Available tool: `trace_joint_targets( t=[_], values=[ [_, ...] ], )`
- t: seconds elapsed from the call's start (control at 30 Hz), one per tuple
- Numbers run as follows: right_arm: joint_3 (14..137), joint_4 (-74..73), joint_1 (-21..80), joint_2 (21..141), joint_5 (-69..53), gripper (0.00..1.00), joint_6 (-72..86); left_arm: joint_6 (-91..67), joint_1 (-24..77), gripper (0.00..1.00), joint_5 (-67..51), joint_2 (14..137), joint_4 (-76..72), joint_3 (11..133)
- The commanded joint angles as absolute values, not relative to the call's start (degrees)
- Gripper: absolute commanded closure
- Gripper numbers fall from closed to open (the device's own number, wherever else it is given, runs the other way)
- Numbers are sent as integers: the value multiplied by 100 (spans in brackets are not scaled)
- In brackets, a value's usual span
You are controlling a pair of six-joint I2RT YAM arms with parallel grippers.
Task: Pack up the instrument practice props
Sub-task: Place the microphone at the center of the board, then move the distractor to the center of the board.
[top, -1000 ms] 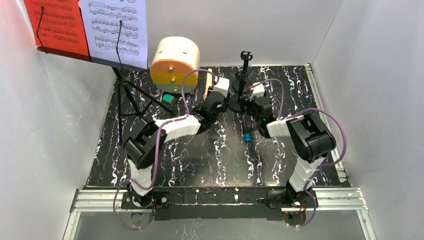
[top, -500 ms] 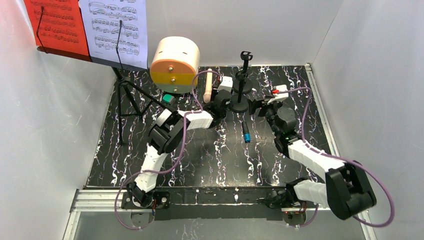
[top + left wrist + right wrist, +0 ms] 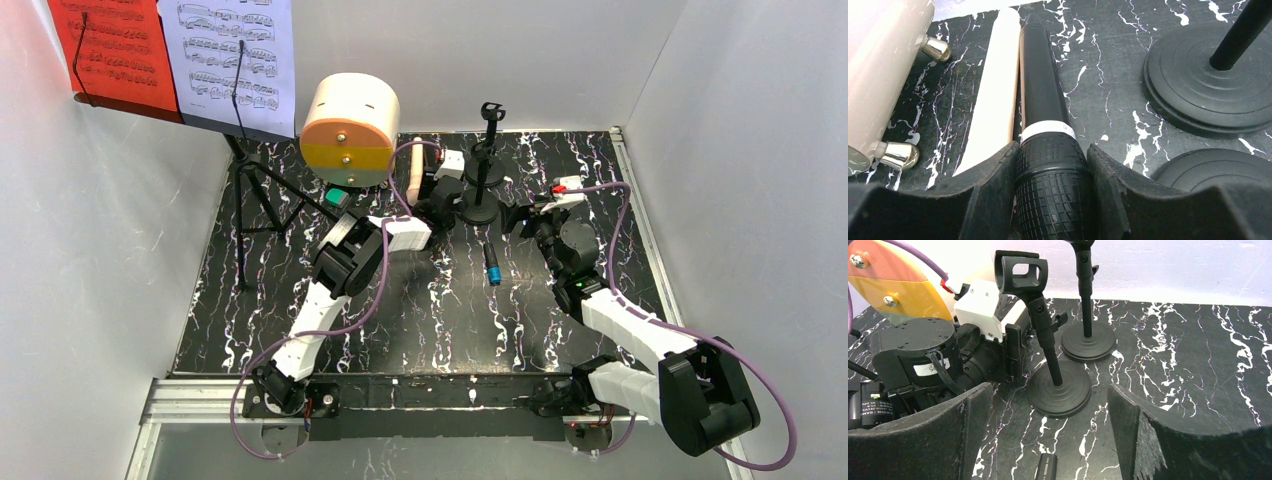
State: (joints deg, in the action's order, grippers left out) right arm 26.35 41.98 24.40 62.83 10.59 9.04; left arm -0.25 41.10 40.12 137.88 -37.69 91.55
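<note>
My left gripper is shut on the grille end of a black microphone, whose handle points away along the table. A cream microphone lies right beside it; from above that cream microphone shows just left of my left gripper. Two black round-based mic holders stand upright in front of my right gripper, which is open and empty. The music rack stands at the back left with a red page and a white page.
A cream drum-shaped case with an orange-yellow face lies left of the microphones, a small green box below it. A short black cylinder with a blue end lies mid-table. White walls close in on both sides.
My right arm has swung out to the right, its gripper opening wider and backing off from the nearer mic holder. The left arm has moved its elbow inward, keeping its grip on the black microphone.
</note>
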Motion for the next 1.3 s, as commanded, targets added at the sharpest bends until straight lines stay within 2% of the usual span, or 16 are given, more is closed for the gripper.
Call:
trace_joint_targets(
  t=[0.0, 0.17, 0.4, 0.7, 0.93, 1.03, 1.1, 1.27],
  values=[
    [2675, 4346, 2439, 6257, 1061, 9, 914, -82, 4080, 48, 4257, 13699, -3960, 9247],
    [2726, 4244, 2436, 6271, 949, 9, 905, -203, 4082, 38, 4205, 13622, -3977, 9192],
    [2896, 3779, 2435, 6190, 793, 9, 990, -425, 4086, 32, 4079, 13170, -3995, 8899],
    [2989, 2051, 2437, 5890, 437, 9, 1659, -957, 4101, 25, 3365, 11368, -3891, 7408],
    [3062, 1069, 2429, 6235, 37, 9, 2032, -1474, 4104, 20, 2574, 9856, -2791, 6266],
    [2996, 966, 2429, 6447, -158, 8, 2119, -1668, 4089, 13, 2397, 9248, -2165, 5871],
    [2973, 922, 2433, 6621, -298, 8, 2155, -1762, 4071, 2, 2320, 8872, -1746, 5610],
    [2935, 875, 2428, 7066, -795, 9, 2253, -2021, 3940, 2, 2301, 7836, -1274, 4834]
  ],
)
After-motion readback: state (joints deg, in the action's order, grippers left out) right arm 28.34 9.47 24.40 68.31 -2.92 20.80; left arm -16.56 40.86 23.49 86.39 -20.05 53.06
